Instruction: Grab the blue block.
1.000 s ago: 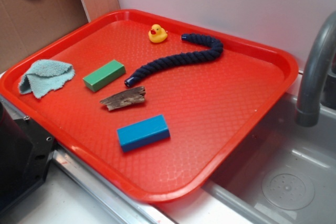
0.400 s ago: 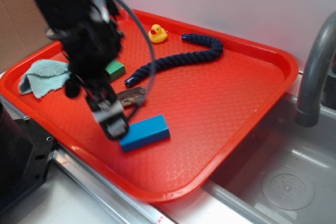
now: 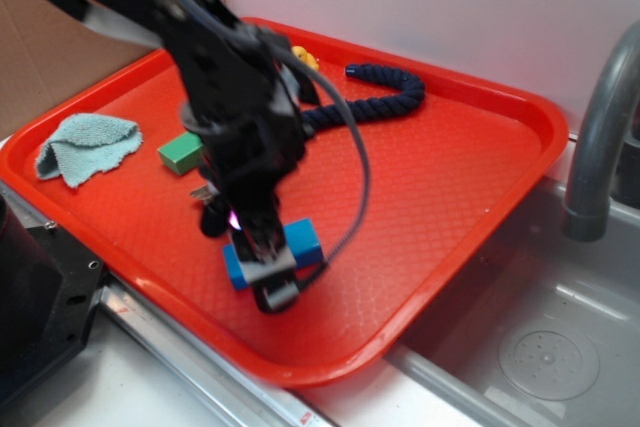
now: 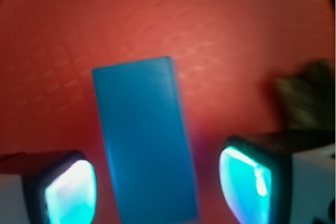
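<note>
The blue block (image 3: 303, 239) lies flat on the red tray (image 3: 440, 187) near its front edge. In the wrist view the blue block (image 4: 144, 135) runs lengthwise between my two fingers. My gripper (image 3: 265, 272) is open and straddles the block's middle, low over the tray. In the wrist view my gripper (image 4: 157, 187) has a gap on each side of the block. The arm hides part of the block in the exterior view.
A green block (image 3: 180, 152), a teal cloth (image 3: 85, 147), a dark blue rope (image 3: 385, 97) and a yellow duck (image 3: 302, 55), mostly hidden by the arm, lie on the tray. A sink (image 3: 545, 347) and grey faucet (image 3: 600, 137) are at the right.
My arm came into view from the upper left and dropped to the blue block. The gripper moved right from beside the block to over it. The block has not moved.
</note>
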